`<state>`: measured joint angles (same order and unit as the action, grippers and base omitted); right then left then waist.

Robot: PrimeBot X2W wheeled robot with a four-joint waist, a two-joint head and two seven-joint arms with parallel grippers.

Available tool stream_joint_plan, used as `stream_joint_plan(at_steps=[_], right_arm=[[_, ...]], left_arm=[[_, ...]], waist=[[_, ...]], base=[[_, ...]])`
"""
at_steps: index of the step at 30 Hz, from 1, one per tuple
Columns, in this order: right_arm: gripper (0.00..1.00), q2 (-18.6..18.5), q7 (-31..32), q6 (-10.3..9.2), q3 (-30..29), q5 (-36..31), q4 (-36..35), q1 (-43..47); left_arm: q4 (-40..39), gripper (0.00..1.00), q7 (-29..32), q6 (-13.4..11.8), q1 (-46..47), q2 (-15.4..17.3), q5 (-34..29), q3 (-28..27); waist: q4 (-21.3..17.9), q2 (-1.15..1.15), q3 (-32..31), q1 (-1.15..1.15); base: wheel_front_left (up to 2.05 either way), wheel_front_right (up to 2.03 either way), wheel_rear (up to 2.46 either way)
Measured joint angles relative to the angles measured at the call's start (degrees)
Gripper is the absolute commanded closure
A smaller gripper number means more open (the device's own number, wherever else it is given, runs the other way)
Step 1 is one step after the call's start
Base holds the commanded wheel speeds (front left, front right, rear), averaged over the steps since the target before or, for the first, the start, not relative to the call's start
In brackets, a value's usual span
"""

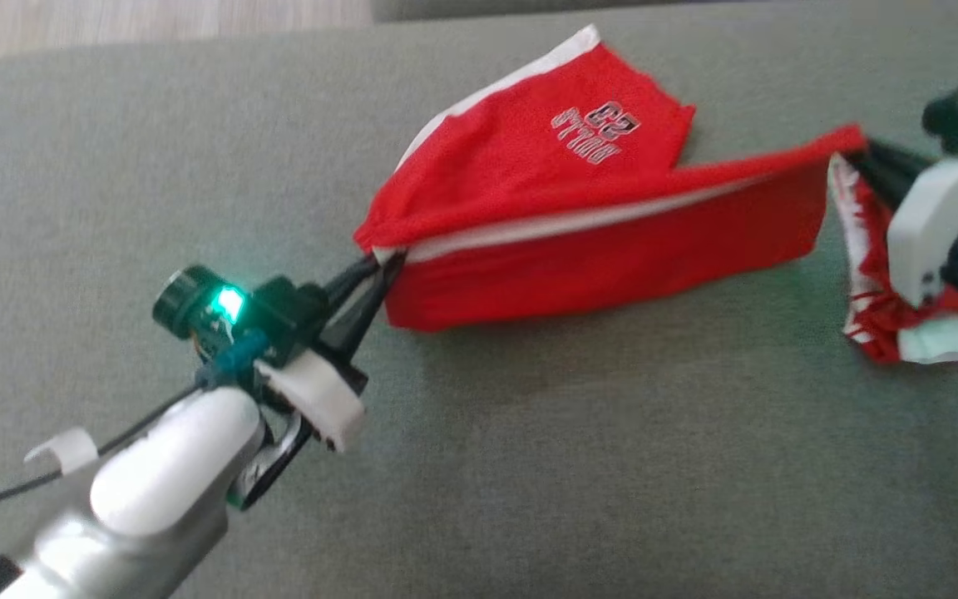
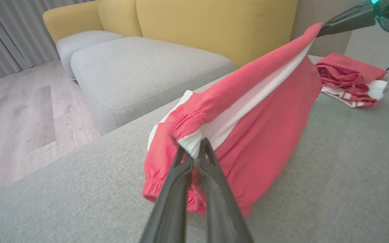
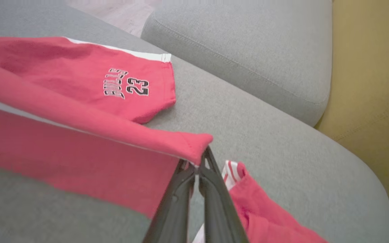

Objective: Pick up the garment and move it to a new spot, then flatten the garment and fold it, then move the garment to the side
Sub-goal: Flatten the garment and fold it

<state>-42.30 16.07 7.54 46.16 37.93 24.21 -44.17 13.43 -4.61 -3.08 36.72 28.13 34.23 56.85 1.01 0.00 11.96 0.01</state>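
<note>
- Grey cushion [image 1: 529, 482] lies under everything; at its left, the left gripper [image 1: 379, 264] has its dark fingers pressed together on the gathered waistband corner of the garment [image 1: 579, 241].
- Red shorts with a white stripe, the garment hangs stretched between both grippers, and its leg printed "23" lies on the cushion behind.
- Right gripper [image 1: 860, 154] pinches the opposite corner, jaws closed on the cloth.
- At the far right, just beside that gripper, a second red-and-white garment [image 1: 866, 324] lies crumpled on the cushion.

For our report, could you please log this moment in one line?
left tool: shut on red fabric shorts; right tool: same; shorts: taut, partly on grey fabric cushion
</note>
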Motion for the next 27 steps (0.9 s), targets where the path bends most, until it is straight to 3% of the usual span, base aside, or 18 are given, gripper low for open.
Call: stream_joint_plan(at_steps=[9, 16, 27], right_arm=[[1.0, 5.36, -1.72, 0.0, -2.33, -7.24, 7.88, -11.21], [1.0, 5.63, -1.44, 0.0, 1.57, -10.73, 14.43, -20.92], [1.0, 5.77, -3.31, 0.0, 5.65, -10.11, 21.35, -26.57]], left_arm=[[4.68, 1.0, -0.85, -0.47, 5.98, -4.3, -0.03, -1.33], [9.81, 1.0, -2.65, -0.35, 11.94, -9.96, -1.33, -1.3], [16.51, 1.0, -5.06, 1.13, 16.57, -14.83, -2.02, -0.96]], waist=[[4.59, 0.0, 6.53, 0.0], [9.25, 0.0, 12.14, 0.0], [13.25, 0.0, 17.13, 0.0]], base=[[0.0, 0.0, 0.0], [0.0, 0.0, 0.0], [0.0, 0.0, 0.0]])
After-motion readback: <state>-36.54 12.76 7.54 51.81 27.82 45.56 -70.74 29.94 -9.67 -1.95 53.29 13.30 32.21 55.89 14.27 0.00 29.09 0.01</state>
